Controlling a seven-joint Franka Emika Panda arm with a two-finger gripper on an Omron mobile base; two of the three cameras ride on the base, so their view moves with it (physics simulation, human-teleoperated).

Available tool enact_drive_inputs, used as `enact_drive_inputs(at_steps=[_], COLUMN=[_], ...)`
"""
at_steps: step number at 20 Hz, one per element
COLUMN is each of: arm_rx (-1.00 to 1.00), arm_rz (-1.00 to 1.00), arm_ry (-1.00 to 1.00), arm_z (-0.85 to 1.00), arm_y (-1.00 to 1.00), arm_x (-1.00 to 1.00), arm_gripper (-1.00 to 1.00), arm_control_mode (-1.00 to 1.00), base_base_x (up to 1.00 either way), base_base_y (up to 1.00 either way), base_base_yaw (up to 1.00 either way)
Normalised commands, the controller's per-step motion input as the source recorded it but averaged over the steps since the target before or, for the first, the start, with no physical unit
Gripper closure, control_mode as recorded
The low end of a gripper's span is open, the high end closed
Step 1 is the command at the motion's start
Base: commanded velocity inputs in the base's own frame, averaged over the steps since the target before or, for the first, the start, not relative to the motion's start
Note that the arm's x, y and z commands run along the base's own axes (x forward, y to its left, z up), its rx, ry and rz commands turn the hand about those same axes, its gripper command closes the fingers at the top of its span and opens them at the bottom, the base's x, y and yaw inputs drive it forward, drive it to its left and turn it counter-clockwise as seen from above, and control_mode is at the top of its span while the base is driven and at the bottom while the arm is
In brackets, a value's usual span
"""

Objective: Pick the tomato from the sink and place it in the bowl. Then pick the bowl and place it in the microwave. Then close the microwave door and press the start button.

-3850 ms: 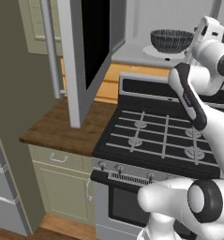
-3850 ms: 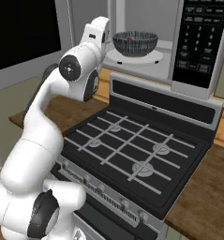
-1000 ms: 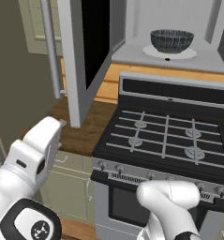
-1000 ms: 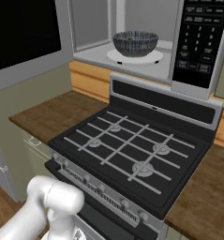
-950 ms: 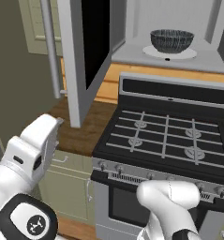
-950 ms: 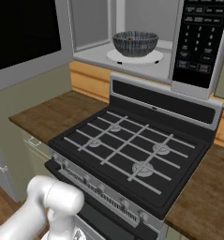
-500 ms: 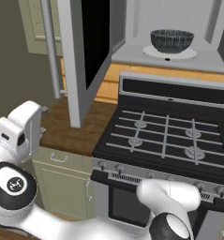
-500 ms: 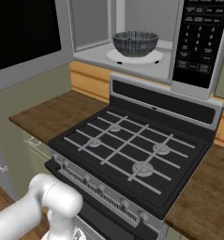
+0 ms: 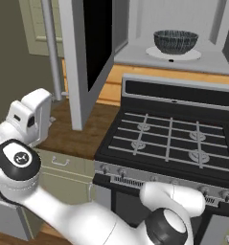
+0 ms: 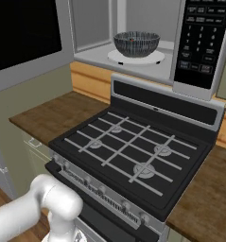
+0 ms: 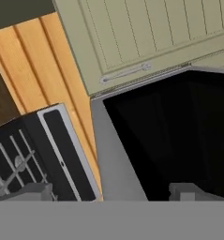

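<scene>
Kitchen first, from my left base camera: microwave door (image 9: 89, 52) stands open, bowl (image 9: 176, 42) sits on the white plate (image 9: 173, 53) inside the microwave (image 9: 183, 28). Right base camera shows the tomato (image 10: 131, 41) in that bowl, above the stove (image 10: 133, 156). Hand camera: my gripper (image 11: 112, 192) spread wide, holding nothing, facing the door glass.

Dark grey ribbed bowl (image 9: 176, 41); black-glass, grey-framed microwave door (image 9: 89, 52); black stove (image 10: 133, 156)

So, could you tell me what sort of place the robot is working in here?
It looks like a home kitchen, rendered rather than real. A black gas stove sits between wooden counters, with an open microwave above it holding a bowl, and grey-green cabinet doors alongside.
</scene>
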Motion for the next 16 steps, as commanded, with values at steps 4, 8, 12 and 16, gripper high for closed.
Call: enact_drive_inputs(at_steps=[4,8,12,16], arm_rx=[0.04,0.08,0.12,0.15], arm_rz=[0.0,0.0,0.0,0.0], arm_ry=[0.0,0.0,0.0,0.0], arm_z=[0.09,0.21,0.29,0.23], arm_y=[-0.69,-0.8,-0.93,-0.99], arm_x=[0.06,-0.08,-0.2,-0.2], arm_gripper=[-1.0,-1.0,-1.0,-1.0], arm_control_mode=[-1.0,-1.0,-1.0,-1.0], base_base_x=[0.0,0.0,0.0,0.0], base_base_y=[0.0,0.0,0.0,0.0], base_base_yaw=[0.0,0.0,0.0,0.0])
